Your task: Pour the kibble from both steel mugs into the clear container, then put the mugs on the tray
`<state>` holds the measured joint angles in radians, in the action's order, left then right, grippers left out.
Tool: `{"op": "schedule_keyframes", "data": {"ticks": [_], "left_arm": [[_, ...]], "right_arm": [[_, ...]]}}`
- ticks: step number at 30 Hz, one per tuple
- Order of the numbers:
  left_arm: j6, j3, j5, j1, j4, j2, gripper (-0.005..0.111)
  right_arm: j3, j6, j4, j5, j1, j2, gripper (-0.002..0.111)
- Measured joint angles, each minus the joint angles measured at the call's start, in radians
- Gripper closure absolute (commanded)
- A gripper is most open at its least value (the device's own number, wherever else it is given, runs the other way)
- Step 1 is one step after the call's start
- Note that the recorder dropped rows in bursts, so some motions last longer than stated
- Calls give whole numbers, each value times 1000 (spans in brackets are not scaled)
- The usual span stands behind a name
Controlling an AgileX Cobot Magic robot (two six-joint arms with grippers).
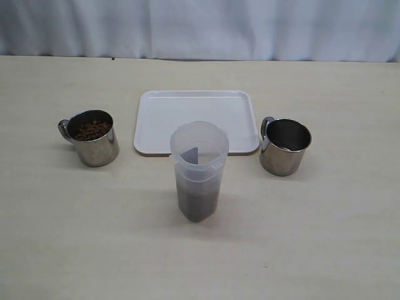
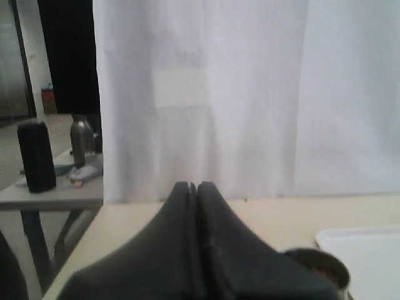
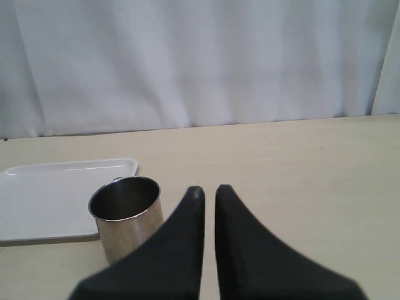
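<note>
Your tall frosted clear plastic container (image 1: pixel 199 169) stands upright at the middle of the beige desk (image 1: pixel 75 237). A brown layer of small kibble pellets (image 1: pixel 198 200) fills its lower part, though through the frosted wall you cannot make out single pellets. At its 12 o'clock lies the flat white rectangular tray (image 1: pixel 187 106); the container's rim hides a stretch of the tray's near edge. At 10 o'clock stands the left shiny steel mug (image 1: pixel 94 139), its handle pointing to about 9 o'clock and its brown pellets (image 1: pixel 93 130) heaped close to the rim. At 2 o'clock stands the right shiny steel mug (image 1: pixel 285 147), handle towards 10 o'clock, and what you can see of its inside is bare metal. Both mugs sit on the desk just off the tray's short sides. Your left end effector (image 2: pixel 193 185) has its dark fingers pressed together and holds nothing; its bulk hides only the lower left part of the left mug, and the tray is cut off at the frame edge. Your right end effector (image 3: pixel 208 190) is all but closed, with a thin slit between the fingers, and it is empty; one finger overlaps the right mug's lower side.
</note>
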<state>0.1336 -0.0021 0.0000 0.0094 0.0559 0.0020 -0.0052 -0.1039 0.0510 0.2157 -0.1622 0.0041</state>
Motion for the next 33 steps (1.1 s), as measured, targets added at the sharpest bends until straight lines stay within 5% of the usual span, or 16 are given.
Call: {"op": "schedule_keyframes", "data": {"ticks": [4, 7, 9, 15, 19, 27, 33], "left_arm": [[-16, 0, -232, 0, 0, 0, 107], [-201, 0, -396, 0, 2, 0, 107], [-323, 0, -444, 0, -24, 0, 107], [-417, 0, -393, 0, -429, 48, 107], [-423, 0, -342, 0, -500, 242, 107], [-440, 0, -489, 0, -521, 750, 107], [-443, -13, -785, 0, -578, 1201, 107]], "right_arm": [[0, 0, 0, 0, 0, 0, 103], [0, 0, 0, 0, 0, 0, 103], [0, 0, 0, 0, 0, 0, 103], [0, 0, 0, 0, 0, 0, 103], [0, 0, 0, 0, 0, 0, 103], [0, 0, 0, 0, 0, 0, 103], [0, 0, 0, 0, 0, 0, 103]]}}
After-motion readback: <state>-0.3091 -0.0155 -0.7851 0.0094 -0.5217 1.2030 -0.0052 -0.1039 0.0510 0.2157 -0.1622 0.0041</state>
